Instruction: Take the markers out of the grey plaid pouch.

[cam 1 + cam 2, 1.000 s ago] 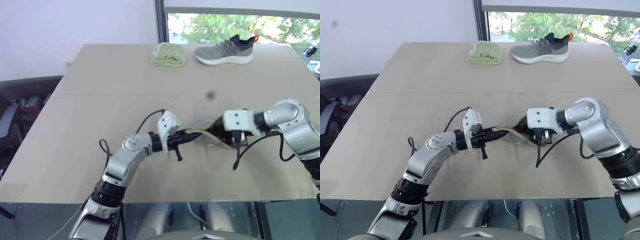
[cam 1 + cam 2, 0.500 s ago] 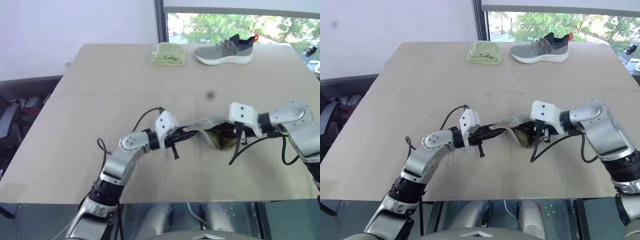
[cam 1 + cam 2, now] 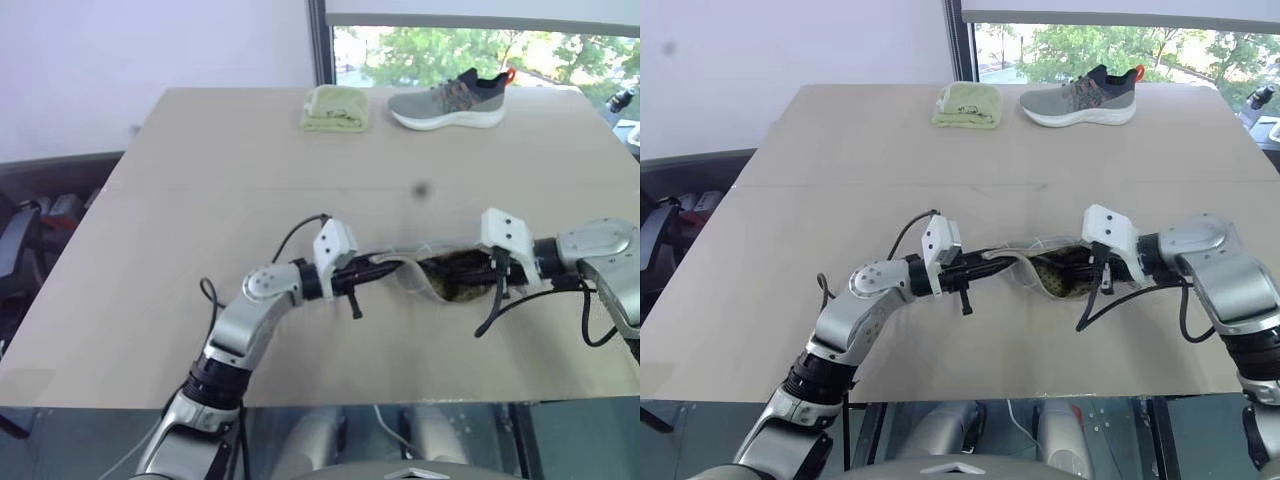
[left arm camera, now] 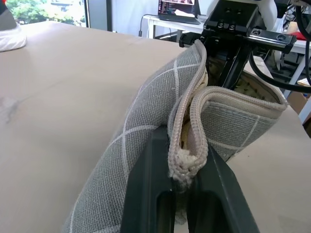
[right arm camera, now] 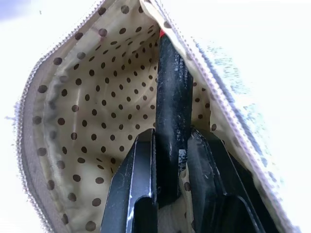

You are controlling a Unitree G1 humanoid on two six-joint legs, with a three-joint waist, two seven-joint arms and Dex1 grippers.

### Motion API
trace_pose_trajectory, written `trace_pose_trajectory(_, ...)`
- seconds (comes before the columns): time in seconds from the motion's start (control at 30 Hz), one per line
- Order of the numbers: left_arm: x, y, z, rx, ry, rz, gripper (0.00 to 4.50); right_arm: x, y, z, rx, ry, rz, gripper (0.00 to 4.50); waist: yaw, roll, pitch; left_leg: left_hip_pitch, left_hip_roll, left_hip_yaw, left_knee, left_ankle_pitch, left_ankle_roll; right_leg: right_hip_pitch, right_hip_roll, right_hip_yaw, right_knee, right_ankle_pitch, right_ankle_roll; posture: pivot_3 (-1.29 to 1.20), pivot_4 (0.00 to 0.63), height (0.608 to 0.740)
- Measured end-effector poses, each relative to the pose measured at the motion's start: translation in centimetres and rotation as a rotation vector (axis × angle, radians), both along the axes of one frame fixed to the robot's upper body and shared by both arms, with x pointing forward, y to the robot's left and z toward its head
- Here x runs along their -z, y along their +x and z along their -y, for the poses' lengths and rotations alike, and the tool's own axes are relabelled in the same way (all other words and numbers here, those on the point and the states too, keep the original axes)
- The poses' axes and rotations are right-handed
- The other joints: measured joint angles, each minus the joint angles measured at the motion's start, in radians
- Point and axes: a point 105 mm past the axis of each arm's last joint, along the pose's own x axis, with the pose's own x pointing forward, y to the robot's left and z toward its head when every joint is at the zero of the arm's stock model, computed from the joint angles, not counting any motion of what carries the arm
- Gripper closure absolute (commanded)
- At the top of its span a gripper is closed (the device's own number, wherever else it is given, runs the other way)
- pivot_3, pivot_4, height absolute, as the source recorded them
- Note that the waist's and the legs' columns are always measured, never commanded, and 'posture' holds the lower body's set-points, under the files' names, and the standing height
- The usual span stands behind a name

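Gripper on my left (image 4: 187, 194) pinches the pouch (image 3: 425, 272) end, held above the surface (image 3: 250, 170). Right gripper (image 5: 170, 170) reaches inside its open mouth, clamped on a black-ended marker (image 5: 172, 102) whose long axis runs straight ahead of the fingers.

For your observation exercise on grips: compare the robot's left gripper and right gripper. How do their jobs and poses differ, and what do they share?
The left gripper pinches the grey plaid pouch by its zipper end from outside; the right gripper reaches inside the dotted lining, clamping a black marker end. The left points level; the right angles downward. Both are shut, working on one pouch.
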Motion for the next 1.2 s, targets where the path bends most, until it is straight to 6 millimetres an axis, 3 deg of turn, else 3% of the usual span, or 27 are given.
trace_pose_trajectory(0.17,0.3,0.1,-0.2,0.001,0.009,-0.014,4.5,0.2,0.2,0.0,-0.019,-0.035,0.057,4.13,0.001,0.0,0.0,0.0,0.0,0.0,0.0,0.0,0.0,0.0,0.0,0.0,0.0,0.0,0.0,0.0,0.15,0.74)
trace_pose_trajectory(0.37,2.0,-0.4,0.2,0.026,0.048,-0.086,4.5,4.1,0.8,0.2,-0.078,-0.275,0.12,4.13,0.0,0.0,0.0,0.0,0.0,0.0,0.0,0.0,0.0,0.0,0.0,0.0,0.0,0.0,0.0,0.0,0.15,0.74)
trace_pose_trajectory(0.5,2.4,-0.7,0.4,0.039,0.054,-0.107,4.5,4.2,1.6,0.3,-0.107,-0.351,0.172,4.13,0.0,0.0,0.0,0.001,0.0,0.001,0.0,0.0,0.0,0.001,0.0,0.0,0.0,0.0,0.0,0.0,0.15,0.74)
trace_pose_trajectory(0.63,3.1,-0.9,0.5,0.047,0.062,-0.128,4.5,4.3,1.5,0.1,-0.131,-0.361,0.174,2.31,0.0,0.0,0.0,0.001,0.0,0.0,0.001,0.0,0.0,0.001,0.0,0.0,0.0,0.0,0.0,0.0,0.15,0.74)
trace_pose_trajectory(1.2,4.3,-0.8,0.6,0.039,0.069,-0.156,4.5,4.3,1.3,-1.6,-0.194,-0.392,0.239,2.31,-0.015,0.0,-0.001,0.005,0.001,0.0,0.0,0.0,0.0,0.004,0.001,0.001,0.001,0.0,0.0,0.0,0.15,0.74)
